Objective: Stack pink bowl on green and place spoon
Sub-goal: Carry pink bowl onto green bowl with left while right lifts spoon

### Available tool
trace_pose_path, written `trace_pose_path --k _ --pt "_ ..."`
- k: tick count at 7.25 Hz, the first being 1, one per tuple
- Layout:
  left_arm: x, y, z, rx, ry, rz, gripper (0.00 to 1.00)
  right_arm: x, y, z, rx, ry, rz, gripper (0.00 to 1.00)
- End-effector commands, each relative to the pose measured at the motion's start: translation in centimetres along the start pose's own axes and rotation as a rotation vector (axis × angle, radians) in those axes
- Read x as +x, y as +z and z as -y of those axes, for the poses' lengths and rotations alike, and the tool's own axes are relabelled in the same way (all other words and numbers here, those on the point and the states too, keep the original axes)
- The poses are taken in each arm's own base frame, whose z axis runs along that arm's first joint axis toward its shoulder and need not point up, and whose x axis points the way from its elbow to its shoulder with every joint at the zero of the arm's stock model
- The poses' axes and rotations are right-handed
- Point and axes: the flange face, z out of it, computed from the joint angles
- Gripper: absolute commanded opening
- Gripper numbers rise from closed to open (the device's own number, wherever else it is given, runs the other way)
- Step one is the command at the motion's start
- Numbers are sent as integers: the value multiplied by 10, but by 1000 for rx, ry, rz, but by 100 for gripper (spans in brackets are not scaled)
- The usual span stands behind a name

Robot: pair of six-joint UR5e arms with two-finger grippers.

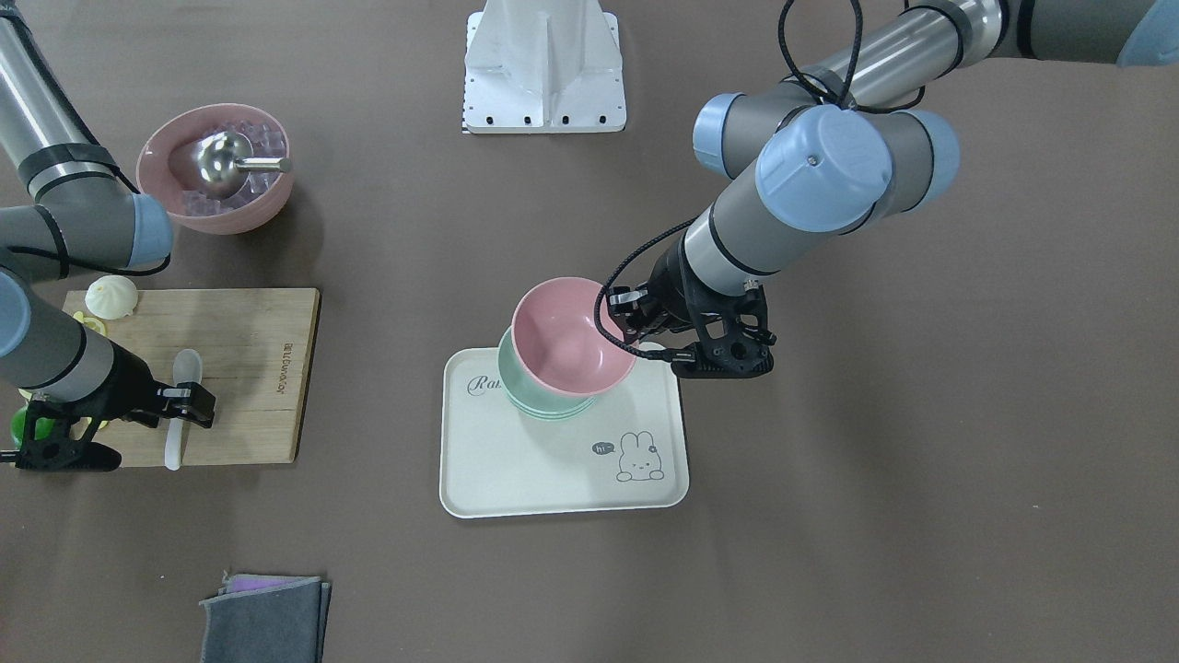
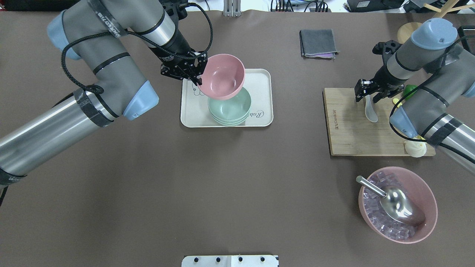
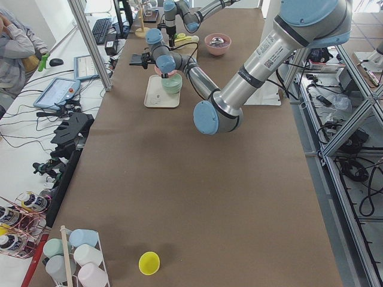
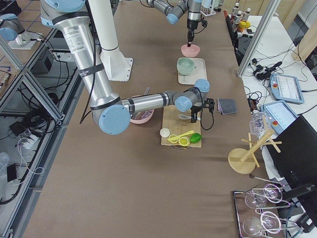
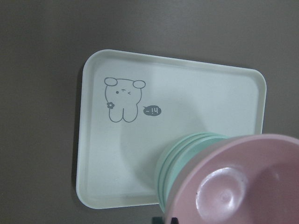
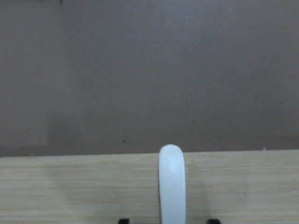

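Observation:
My left gripper is shut on the rim of the pink bowl. It holds the bowl tilted just above the stack of green bowls on the cream rabbit tray. My right gripper is open, its fingers on either side of the handle of the white spoon. The spoon lies on the wooden board.
A larger pink bowl of ice cubes with a metal scoop stands near the board. A white bun sits on the board's corner. A folded grey cloth lies at the table's far side.

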Motion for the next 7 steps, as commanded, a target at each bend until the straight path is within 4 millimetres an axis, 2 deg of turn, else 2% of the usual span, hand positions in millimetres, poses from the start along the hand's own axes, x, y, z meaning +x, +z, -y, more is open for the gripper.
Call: trace_pose_path --k 1,2,3,4,5,6,7 --pt "13 27 -18 -2 5 18 0 -8 -9 7 8 -2 16 0" --pt "9 44 -23 10 15 39 0 -8 -15 10 12 4 17 0" --pt "19 71 -43 -10 41 44 0 -16 -21 13 8 2 34 0" --pt "17 73 -40 32 78 13 95 -34 -44 27 8 51 62 0" --pt "-3 73 -32 142 127 -41 99 -67 -65 34 -10 62 111 0" --pt "-50 53 -16 169 134 -77 99 -120 -86 41 4 133 154 0" --pt "-90 17 -3 90 105 -106 99 -176 -104 41 8 212 194 0"
